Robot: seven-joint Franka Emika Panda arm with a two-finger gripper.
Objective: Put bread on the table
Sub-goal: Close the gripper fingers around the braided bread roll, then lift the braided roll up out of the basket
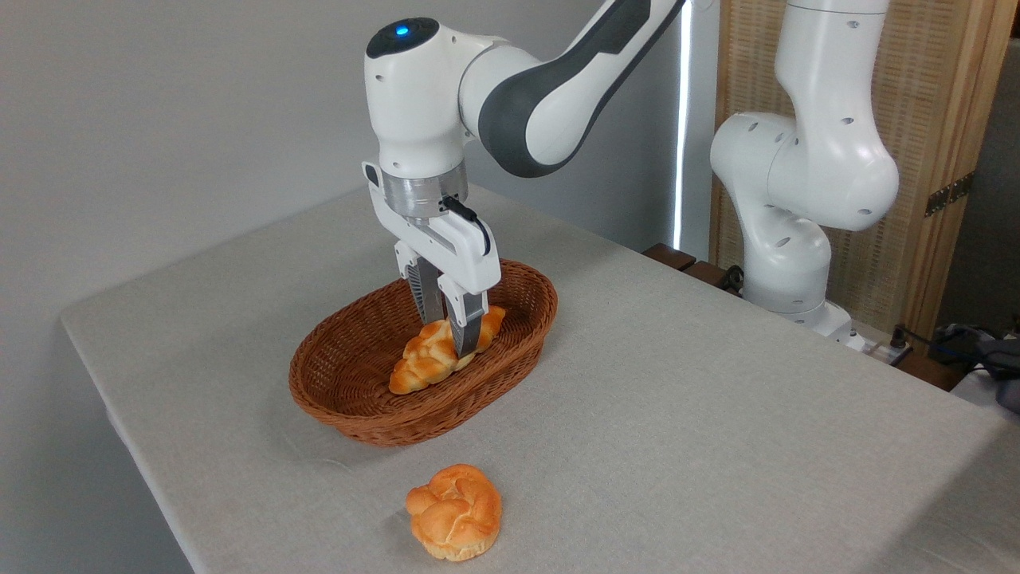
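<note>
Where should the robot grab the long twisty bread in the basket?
Around its middle, from straight above. The bread lies lengthwise in the basket, whose walls block the sides, and its narrow width suits the gripper, already straddling it.

The claw [451,331] points down into the basket [351,375], which stands on the table [717,399]. The bread [426,359] lies in the basket directly under the claw, one finger on either side of it. A bun [455,512] rests on the table before the claw, outside the basket. The arm's base [797,239] stands behind and right.
</note>
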